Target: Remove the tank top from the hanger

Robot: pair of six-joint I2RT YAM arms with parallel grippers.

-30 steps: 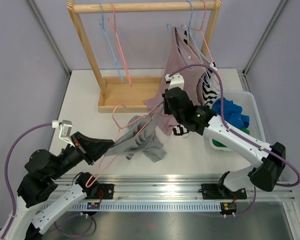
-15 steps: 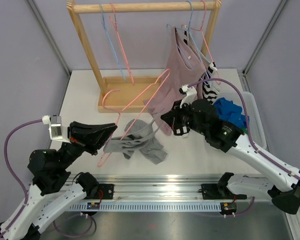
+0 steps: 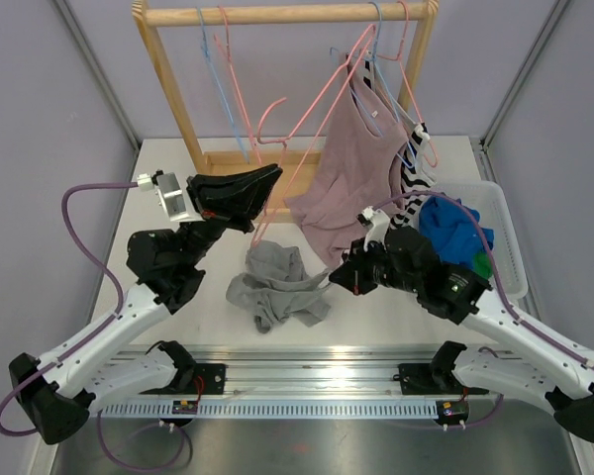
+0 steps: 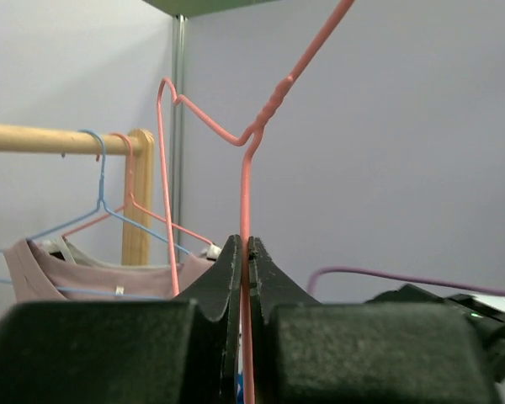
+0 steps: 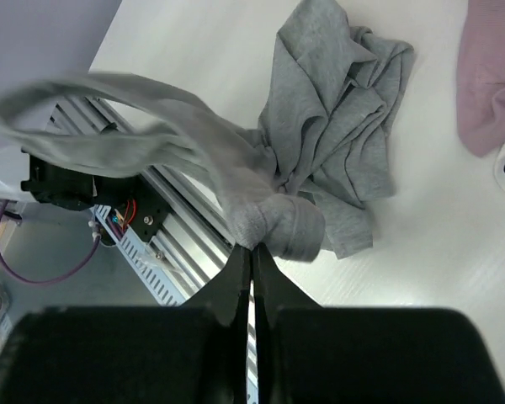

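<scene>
Big change in the last sec: hanger [image 4: 244, 194] and tank top [image 3: 277, 284] are now apart. A sec ago the grey top was strung on the pink wire, stretched between both arms. Half a sec ago it was sagging off as the wire went up. Now the wire is bare.

Left gripper [image 3: 267, 181] has swung up and back twd the wooden rack [image 3: 277, 14]. Its jaws are together, clamped on the hanger's wire. Left wrist view shows the wire pinched right between the tips, nothing hanging from it.

Right gripper [image 5: 252, 252] has moved away from the rack, still well above the table [image 3: 163, 158], just right of the grey heap. Jaws together, and in the wrist view they pinch a bunched bit of grey cloth, w/ a strap looping off to one side. So it looks like it has the top by one edge.

Tank top itself: crumpled heap flat on the table, between the 2 arms, near the front rail. It's well clear of the pink top [image 3: 346, 178] on the rack and the basket [image 3: 507, 242].

Judgement: removal is basically done. What's left is prob. letting go of the cloth and parking the empty hanger
</scene>
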